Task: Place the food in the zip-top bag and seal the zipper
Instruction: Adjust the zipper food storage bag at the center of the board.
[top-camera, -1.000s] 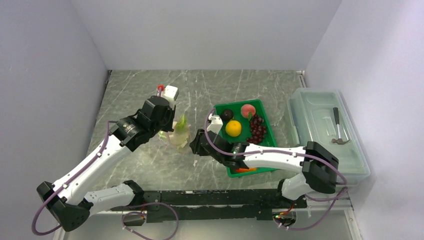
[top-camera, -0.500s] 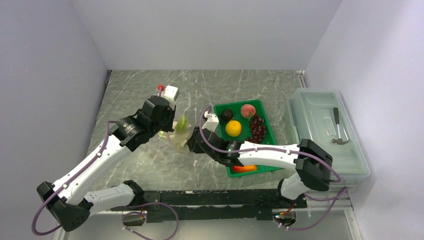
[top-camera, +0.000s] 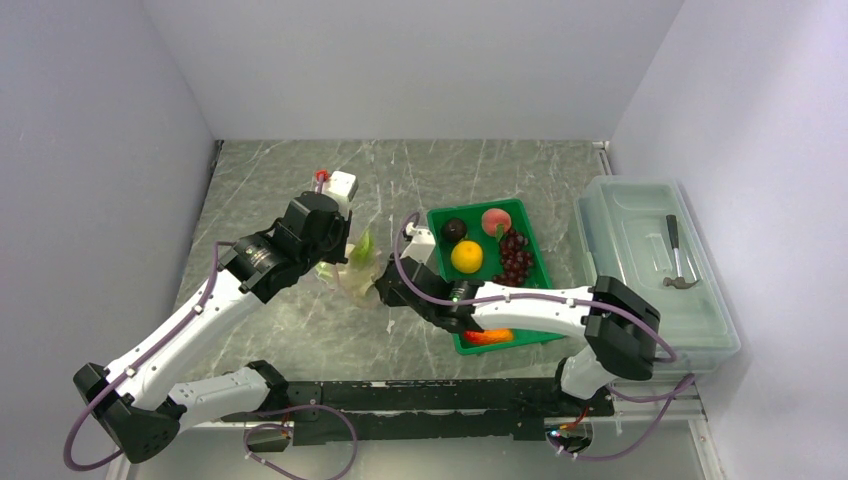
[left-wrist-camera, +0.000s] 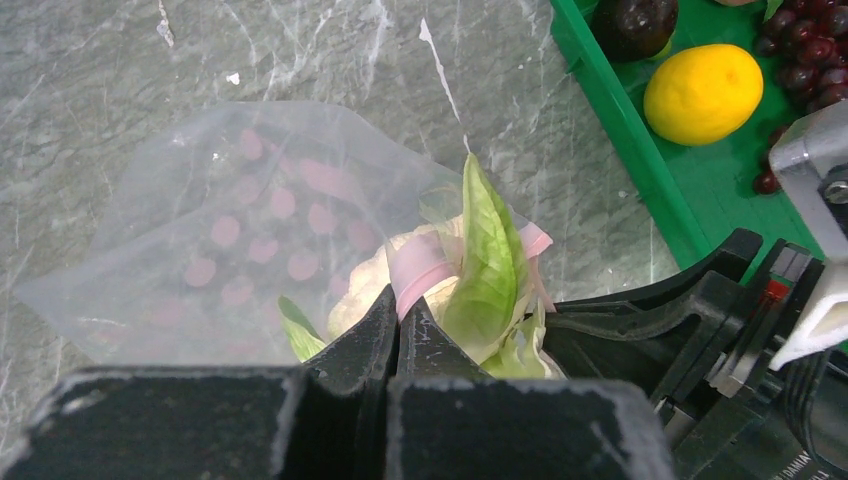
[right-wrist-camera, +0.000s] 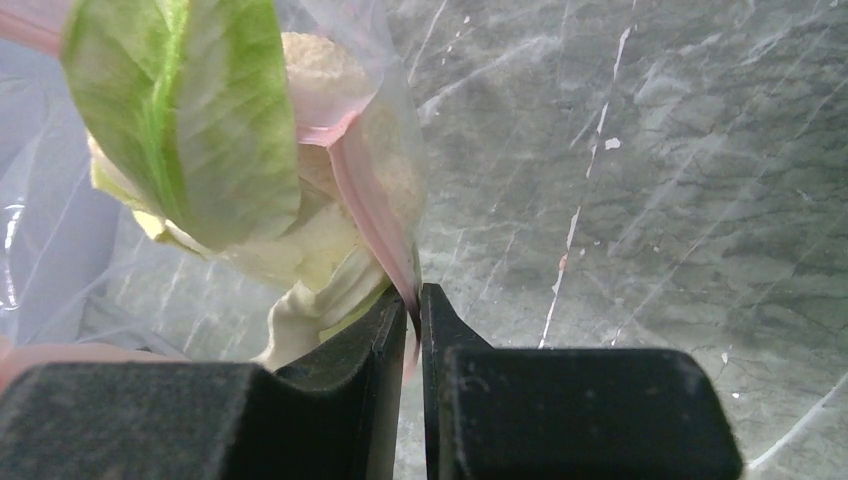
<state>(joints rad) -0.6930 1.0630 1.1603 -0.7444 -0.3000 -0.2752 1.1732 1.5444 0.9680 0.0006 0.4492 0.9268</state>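
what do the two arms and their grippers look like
The left arm and right arm have white shells, black joint housings and looping purple cables. The left gripper and right gripper each end in two flat matte black fingers.

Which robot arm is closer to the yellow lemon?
Right. The right arm pinches the zipper beside the green tray holding the lemon; the left arm grips the zipper farther left.

The right jaws have closed on the zipper (right-wrist-camera: 372, 215).
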